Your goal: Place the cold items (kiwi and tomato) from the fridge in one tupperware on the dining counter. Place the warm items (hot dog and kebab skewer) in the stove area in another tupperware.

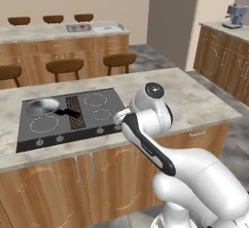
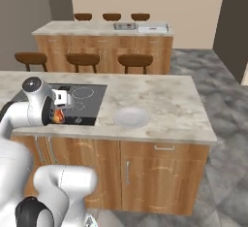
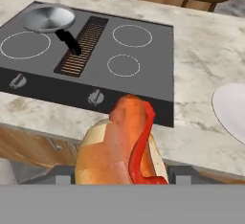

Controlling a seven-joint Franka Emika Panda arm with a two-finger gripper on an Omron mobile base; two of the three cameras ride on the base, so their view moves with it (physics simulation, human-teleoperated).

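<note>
Carrying the warm item: the dark two-finger gripper is clamped on the orange-red hot dog in its bun, above the counter edge beside the black stove. Next it needs a tupperware on the far counter.

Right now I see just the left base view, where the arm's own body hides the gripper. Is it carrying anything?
Observer: Yes. In the hand view a hot dog in its bun lies between the fingertips, close to the camera.
Operator: Where does the hand sit relative to the stove?
Observer: In the right base view the gripper hangs at the front edge of the cooktop.
Operator: Anything on the counter to its right?
Observer: A white plate lies on the marble beside the cooktop.
Operator: Any tupperware?
Observer: On the far counter, containers sit near its right end.
</note>
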